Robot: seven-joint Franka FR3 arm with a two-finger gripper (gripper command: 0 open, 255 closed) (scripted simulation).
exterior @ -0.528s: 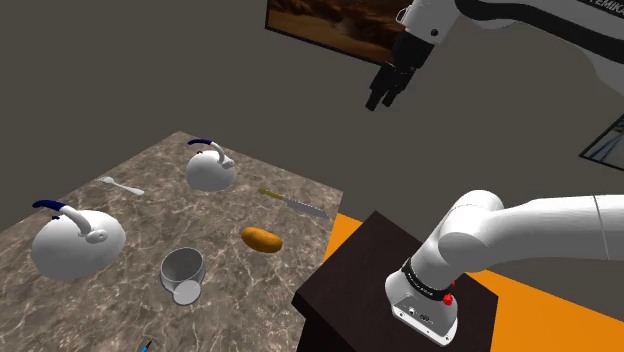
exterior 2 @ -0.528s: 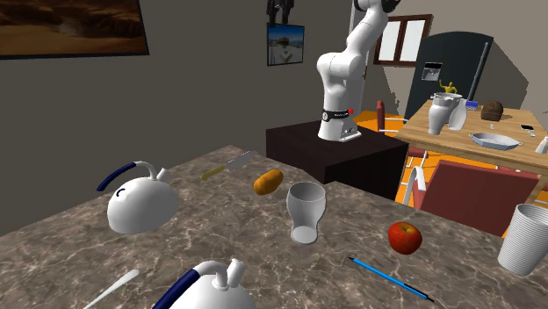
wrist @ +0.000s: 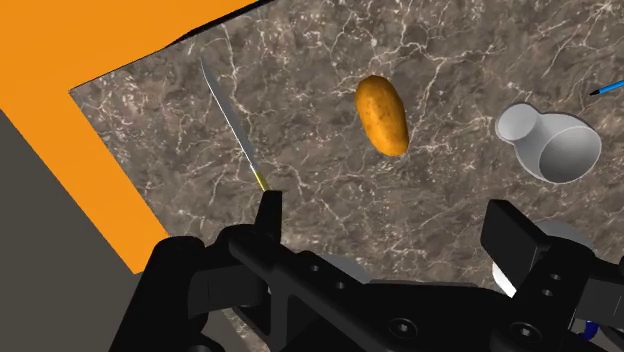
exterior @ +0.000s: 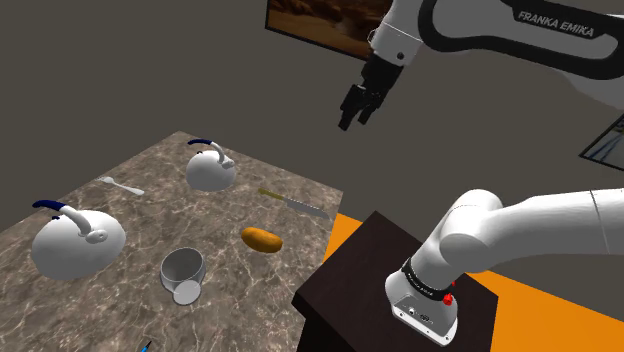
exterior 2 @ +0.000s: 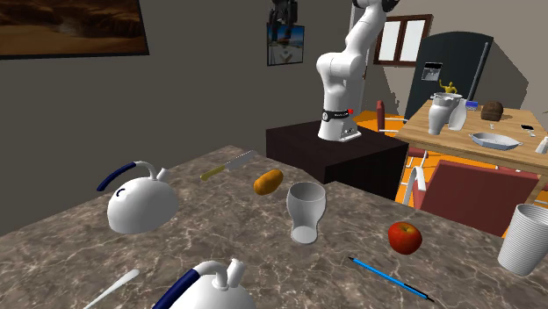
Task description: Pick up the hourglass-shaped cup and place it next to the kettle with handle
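- Hourglass-shaped cup [exterior: 183, 272] stood upright on the marble table [exterior: 150, 215], near a brown potato [exterior: 261, 239] and apart from both kettles. It had not moved since half a second before.
- We saw that the gripper [exterior: 352, 117] had travelled toward the shoulder view's left and a little lower, but it still hung high above the table.
- Its fingers stood apart with nothing between them. In the wrist view the gripper [wrist: 390, 225] looked down on a knife [wrist: 235, 125] and the potato, and the cup [wrist: 552, 143] lay beyond the potato, away from the knife.
- We judged this move as the beginning of the approach. The arm was turning toward the cup, but a long descent remained before any grasp.
- Both the nearer kettle [exterior: 78, 243] and the farther kettle [exterior: 210, 170] had a handle, so we could not tell which one the task meant.
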